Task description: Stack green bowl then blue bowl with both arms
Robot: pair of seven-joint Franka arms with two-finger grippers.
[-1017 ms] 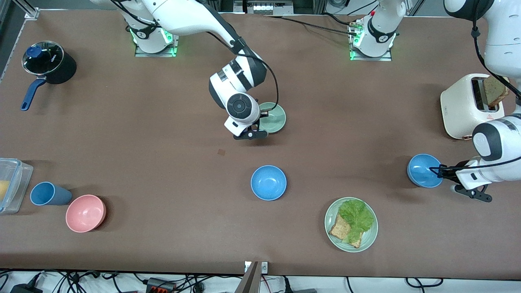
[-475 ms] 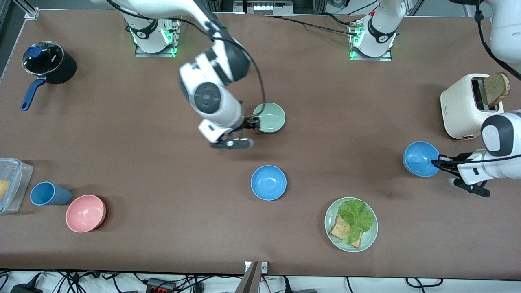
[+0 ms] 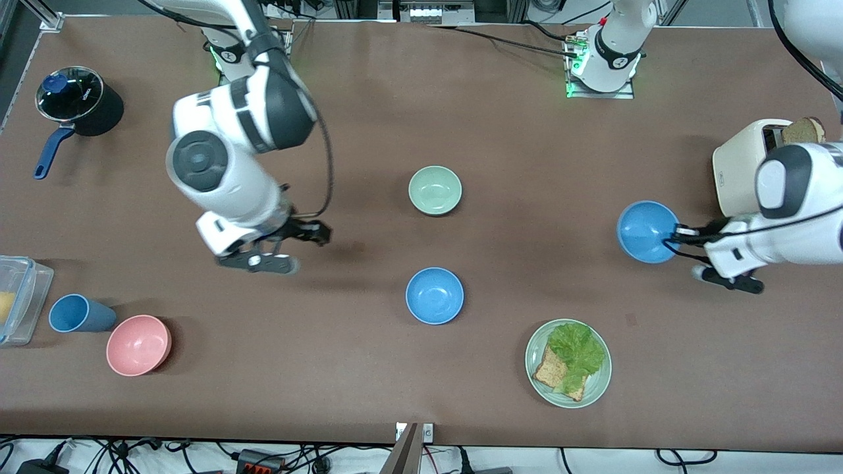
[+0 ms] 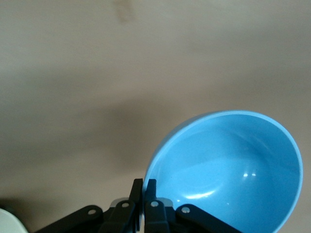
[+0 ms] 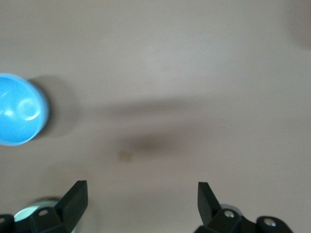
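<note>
Since half a second ago we see the right gripper (image 3: 309, 234) has drawn away from the green bowl (image 3: 435, 190) toward the right arm's end of the table, and it now hangs over bare table with its fingers (image 5: 75, 196) spread wide and nothing between them. The green bowl stays where it was, upright near the middle of the table and free of any contact.

The left gripper (image 3: 678, 235) has carried its blue bowl (image 3: 647, 232) up and inward from the left arm's end — the bowl is lifted and tilted, and in the left wrist view we see the fingers (image 4: 144, 193) pinched tight on the rim of that bowl (image 4: 228, 170). It now hangs over the table just beside the toaster (image 3: 741, 172).

A second blue bowl (image 3: 435, 295) sits untouched, nearer to the front camera than the green one; the right wrist view catches it too (image 5: 19, 109).

The brown table (image 3: 500, 145) also carries a plate (image 3: 596, 388) of bread and lettuce, a pink bowl (image 3: 138, 345), a blue cup (image 3: 78, 313), a clear container (image 3: 23, 296) and a dark pot (image 3: 82, 102). Below the table's near edge we see cables.
</note>
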